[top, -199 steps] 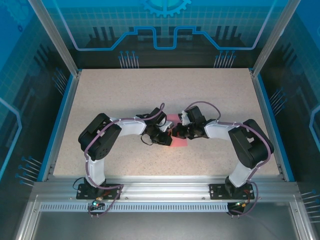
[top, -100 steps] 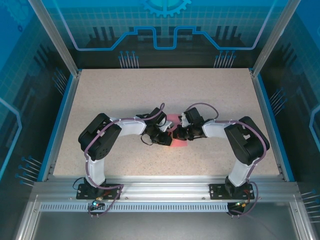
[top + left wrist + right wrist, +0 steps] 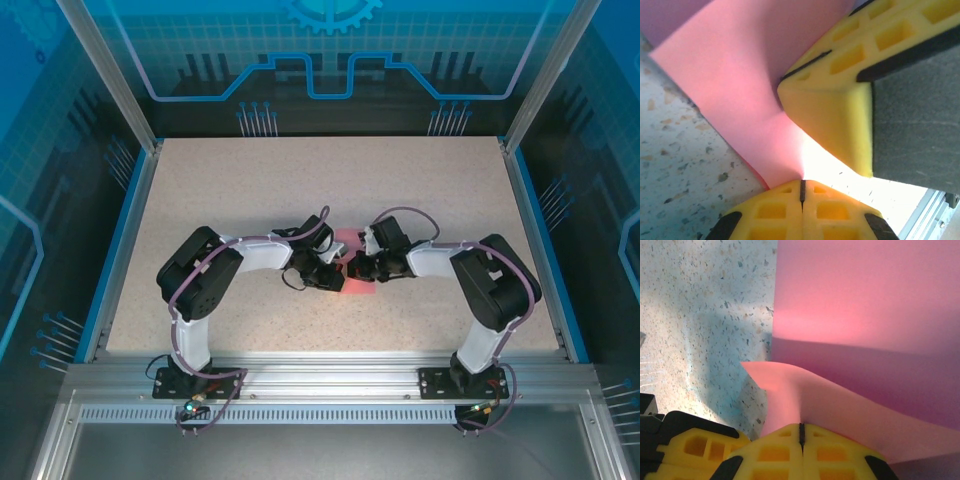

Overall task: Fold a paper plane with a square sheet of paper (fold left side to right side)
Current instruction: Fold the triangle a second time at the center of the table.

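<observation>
The pink-red square sheet of paper (image 3: 347,243) lies at the middle of the table, mostly covered by the two grippers, which meet above it. My left gripper (image 3: 338,274) comes in from the left and my right gripper (image 3: 357,268) from the right. In the left wrist view the yellow jaws (image 3: 801,186) are shut, with the sheet (image 3: 740,85) running into their seam, and the right gripper's yellow fingers (image 3: 832,115) stand close by. In the right wrist view the jaws (image 3: 801,429) are shut on a lifted, curling edge of the sheet (image 3: 805,390); the rest lies flat (image 3: 865,295).
The speckled table top (image 3: 230,190) stretches out on all sides, bounded by blue side rails (image 3: 120,250) and the aluminium frame (image 3: 320,375) at the near edge. Both arm elbows (image 3: 200,275) bulge outward to left and right.
The right arm's elbow has drawn in slightly to the left and its gripper has sunk slightly over the sheet. The left arm has stayed put.
</observation>
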Robot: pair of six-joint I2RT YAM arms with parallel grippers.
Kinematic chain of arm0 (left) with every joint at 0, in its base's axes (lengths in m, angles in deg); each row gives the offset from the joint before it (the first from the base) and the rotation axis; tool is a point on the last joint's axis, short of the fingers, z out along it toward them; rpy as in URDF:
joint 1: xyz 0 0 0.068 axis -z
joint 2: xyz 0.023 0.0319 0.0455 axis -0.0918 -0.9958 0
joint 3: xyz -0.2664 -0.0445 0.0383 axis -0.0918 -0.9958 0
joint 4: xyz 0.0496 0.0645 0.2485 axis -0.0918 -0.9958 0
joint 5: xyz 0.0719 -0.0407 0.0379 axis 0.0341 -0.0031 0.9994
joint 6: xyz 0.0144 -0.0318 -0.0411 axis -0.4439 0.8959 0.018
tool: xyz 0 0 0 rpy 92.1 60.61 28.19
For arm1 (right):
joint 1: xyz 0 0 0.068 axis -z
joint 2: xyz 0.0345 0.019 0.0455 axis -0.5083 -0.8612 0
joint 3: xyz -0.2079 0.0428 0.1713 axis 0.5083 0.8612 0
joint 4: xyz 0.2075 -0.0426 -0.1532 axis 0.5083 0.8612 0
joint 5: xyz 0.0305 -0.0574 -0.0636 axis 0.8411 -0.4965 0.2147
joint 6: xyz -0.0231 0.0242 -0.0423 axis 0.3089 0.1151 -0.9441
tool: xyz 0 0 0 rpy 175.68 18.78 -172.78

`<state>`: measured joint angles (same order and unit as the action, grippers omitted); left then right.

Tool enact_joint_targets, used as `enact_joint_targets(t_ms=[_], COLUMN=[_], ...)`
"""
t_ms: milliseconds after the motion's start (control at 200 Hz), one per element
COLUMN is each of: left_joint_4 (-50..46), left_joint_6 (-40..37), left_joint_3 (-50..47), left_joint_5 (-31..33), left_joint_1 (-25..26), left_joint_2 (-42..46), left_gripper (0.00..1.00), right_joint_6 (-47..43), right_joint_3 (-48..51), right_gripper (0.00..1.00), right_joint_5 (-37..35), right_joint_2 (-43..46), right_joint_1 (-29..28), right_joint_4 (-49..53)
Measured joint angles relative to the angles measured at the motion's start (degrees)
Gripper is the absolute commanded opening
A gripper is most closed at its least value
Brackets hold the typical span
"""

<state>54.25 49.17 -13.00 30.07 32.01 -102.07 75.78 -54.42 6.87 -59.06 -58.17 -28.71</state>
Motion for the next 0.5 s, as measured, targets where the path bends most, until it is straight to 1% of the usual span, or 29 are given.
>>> enact_joint_targets(t_ms=[315,500], left_joint_4=[1.5,2.2], left_joint_6=[0.0,0.2], left_joint_3=[0.0,-0.3], left_joint_5=[-0.6,-0.9], left_joint_1=[0.0,0.0], left_joint_2=[-0.4,-0.3], left_gripper=[0.0,0.0], right_joint_6=[0.0,0.0], right_joint_3=[1.9,2.5], right_gripper=[0.0,0.0], right_joint_5=[2.0,2.7], right_joint_2=[0.7,0.7], right_joint_1=[2.4,2.8], right_joint_4=[-1.8,-2.5])
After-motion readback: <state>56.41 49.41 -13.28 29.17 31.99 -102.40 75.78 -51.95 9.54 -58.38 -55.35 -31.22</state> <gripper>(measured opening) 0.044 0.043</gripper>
